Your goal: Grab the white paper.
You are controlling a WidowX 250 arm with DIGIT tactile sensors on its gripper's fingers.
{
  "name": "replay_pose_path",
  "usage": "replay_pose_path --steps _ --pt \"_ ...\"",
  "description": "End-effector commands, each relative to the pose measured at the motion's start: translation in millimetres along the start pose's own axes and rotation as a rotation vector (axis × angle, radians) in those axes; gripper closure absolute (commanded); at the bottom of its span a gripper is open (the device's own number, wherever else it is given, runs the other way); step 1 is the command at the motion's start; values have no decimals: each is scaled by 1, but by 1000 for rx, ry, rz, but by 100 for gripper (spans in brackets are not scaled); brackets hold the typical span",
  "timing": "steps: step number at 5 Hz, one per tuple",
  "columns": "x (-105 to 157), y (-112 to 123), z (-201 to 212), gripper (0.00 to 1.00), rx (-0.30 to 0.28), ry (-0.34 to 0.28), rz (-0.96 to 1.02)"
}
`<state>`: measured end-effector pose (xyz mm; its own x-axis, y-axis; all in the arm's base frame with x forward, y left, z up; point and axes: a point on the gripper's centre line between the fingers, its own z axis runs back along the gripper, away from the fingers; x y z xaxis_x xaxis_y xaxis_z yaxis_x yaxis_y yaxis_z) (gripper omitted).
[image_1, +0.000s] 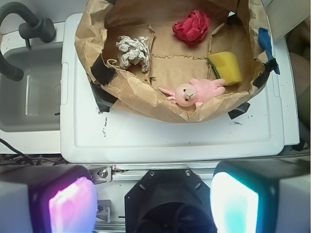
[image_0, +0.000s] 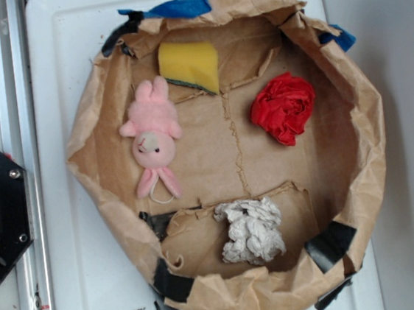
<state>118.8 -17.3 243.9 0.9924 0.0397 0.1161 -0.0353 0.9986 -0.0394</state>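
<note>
Step in hand: approach not yet begun, by my reading. Wrist view shows the jaws' two pads, one glowing pink (image_1: 73, 204), other teal (image_1: 234, 204), spread wide w/ nothing between them, so jaws open and empty, gripper (image_1: 154, 206) hanging back over its own base, well short of the brown paper bin (image_1: 92, 36). The white paper (image_1: 132, 51) lies inside the bin, ahead of the jaws and off toward the pink-pad side, well apart from them, resting on the bin floor near the wall w/ black tape. Red wad (image_1: 192, 26) is farther ahead toward the teal side; pink bunny (image_1: 194, 92) is nearest the jaws, just behind the bin's front wall; yellow sponge (image_1: 226, 67) beside it. Next move prob calls for reaching fwd over the front wall, clearing the bunny, swinging to the pink-pad side, then dropping straight onto the wad w/ jaws wide. Risk: catching the crumpled wall. Bin sits on a white desk (image_1: 170, 141) w/ a raised rim; grey sink (image_1: 29, 92) and dark tap (image_1: 29, 26) lie beyond it on the pink-pad side
</note>
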Motion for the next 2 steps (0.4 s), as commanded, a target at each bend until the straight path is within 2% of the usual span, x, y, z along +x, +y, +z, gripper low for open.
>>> replay_pose_path --steps 1,2 --pt "0 0 0 0 0 0 0" --pt "49 -3 -7 0 -13 -35 54"
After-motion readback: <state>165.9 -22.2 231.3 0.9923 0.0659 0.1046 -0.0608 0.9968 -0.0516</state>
